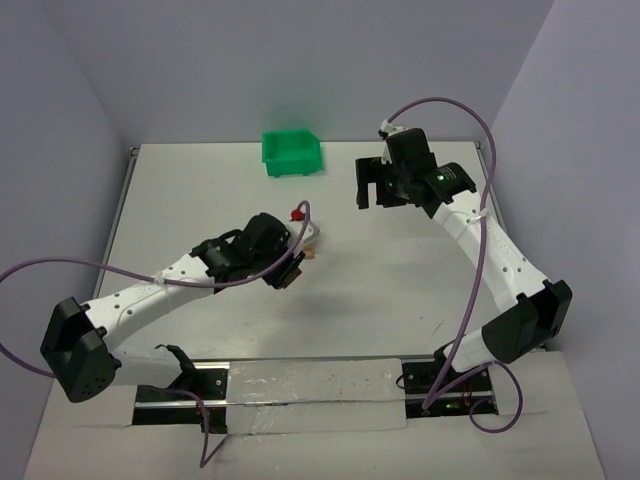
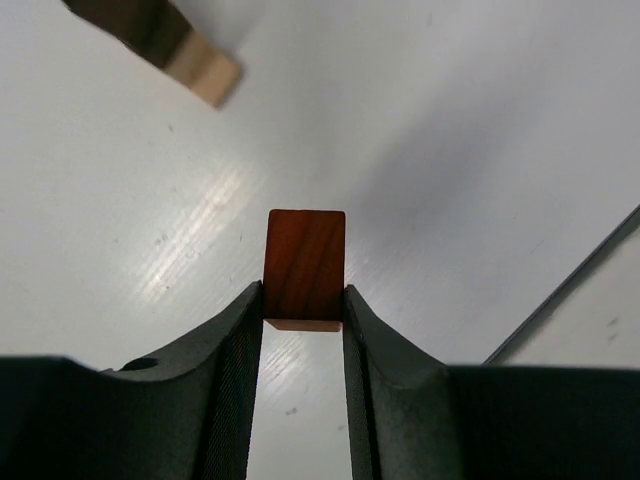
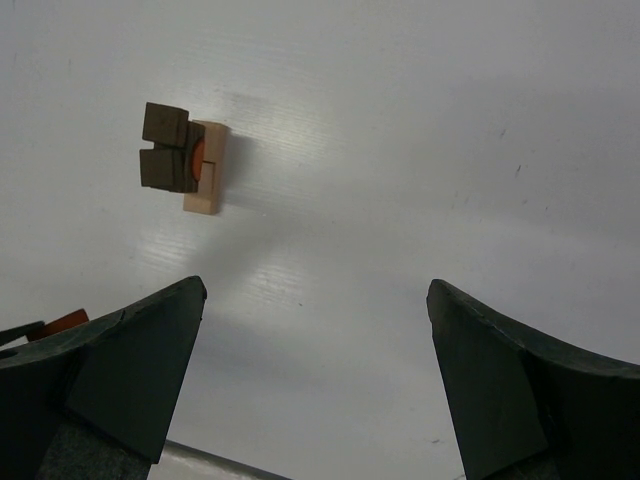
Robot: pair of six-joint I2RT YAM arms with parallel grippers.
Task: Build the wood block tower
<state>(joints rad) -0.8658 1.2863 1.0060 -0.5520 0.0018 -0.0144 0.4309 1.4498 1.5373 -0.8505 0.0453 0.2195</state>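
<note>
From above, the left gripper (image 1: 293, 270) is mostly hidden under its own black wrist, and the blocks beside it are too small to make out. The left wrist view is clearer: the two dark fingers (image 2: 235, 350) press against opposite sides of a small reddish-brown wooden block (image 2: 305, 262), clamping it between them. That block hangs above the white table (image 1: 400, 290). The wood block tower (image 3: 185, 158) is a short cluster of dark brown cubes against a light tan bar with a sliver of orange-red between them. It stands on the table well beyond the right gripper (image 3: 315, 290), whose jaws are spread wide with nothing between them. In the left wrist view the same cluster is blurred and cut off by the top-left corner. An orange-red scrap (image 3: 65, 322) peeks from behind the right gripper's left finger, too hidden to identify. The green plastic bin (image 1: 292, 152) sits at the far edge of the table, and its inside cannot be read. A small red object (image 1: 296, 213) sits on the left wrist, and purple cables (image 1: 480, 260) loop along both arms.
</note>
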